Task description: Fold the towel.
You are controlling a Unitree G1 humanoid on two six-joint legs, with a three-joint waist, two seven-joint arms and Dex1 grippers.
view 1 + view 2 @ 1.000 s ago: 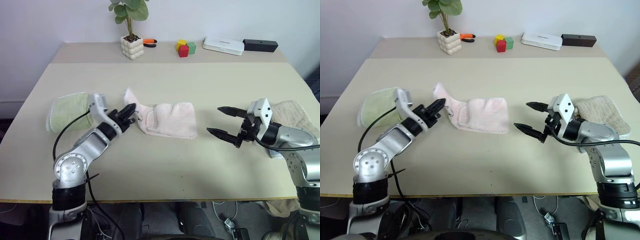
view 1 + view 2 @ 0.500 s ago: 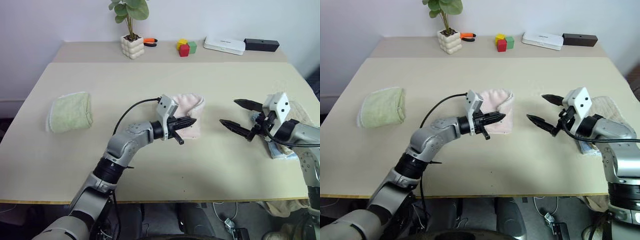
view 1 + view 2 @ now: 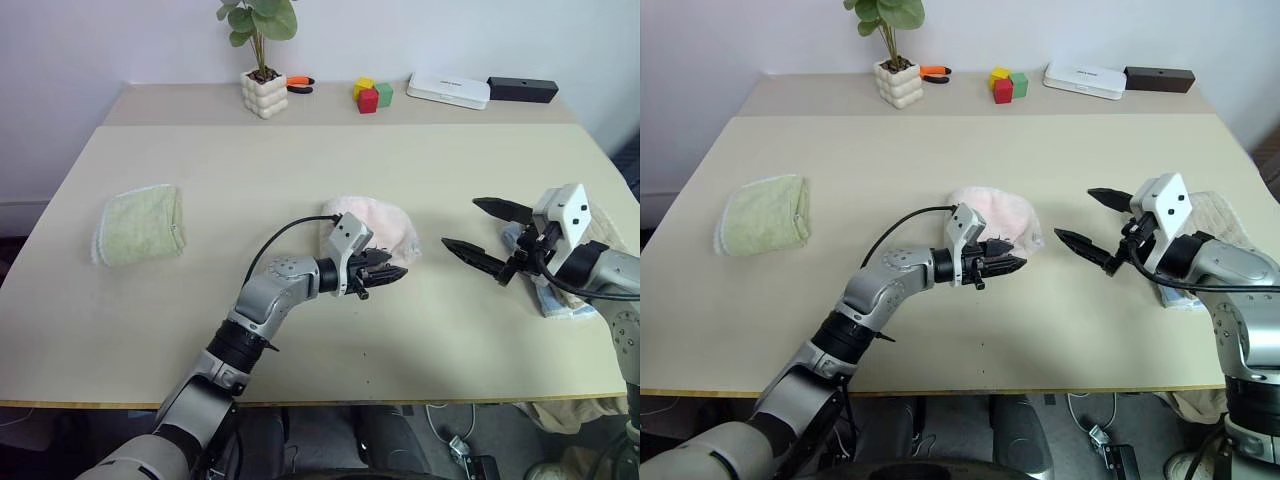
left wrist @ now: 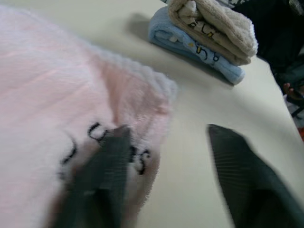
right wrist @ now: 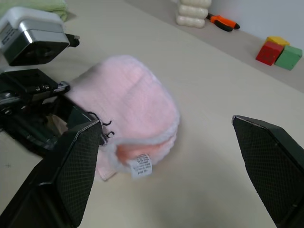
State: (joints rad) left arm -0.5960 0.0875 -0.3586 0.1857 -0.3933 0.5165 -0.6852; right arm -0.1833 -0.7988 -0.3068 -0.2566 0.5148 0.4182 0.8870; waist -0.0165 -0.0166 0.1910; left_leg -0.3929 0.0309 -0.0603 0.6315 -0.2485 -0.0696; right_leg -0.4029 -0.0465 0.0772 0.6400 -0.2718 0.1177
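My left gripper (image 3: pixel 392 276) sits low over the table (image 3: pixel 300 340), fingers parted, at the near edge of the pink towel (image 3: pixel 385 225), which lies folded over mid-table. My right gripper (image 3: pixel 480 235) hovers wide open beside it, holding nothing. Farther left lies a green towel (image 3: pixel 140 224).

Bare table (image 3: pixel 300 170) on the near side of both grippers; open gap between the left gripper (image 3: pixel 385 277) and the right gripper (image 3: pixel 483 238), nothing lying in it. Pink towel (image 3: pixel 378 222) sits bunched right at the left gripper's far side, touching one finger, so no room there. Stacked tan and blue towels (image 4: pixel 209 29) lie just behind the right gripper; green towel (image 3: pixel 140 224) lies well off behind the left arm.
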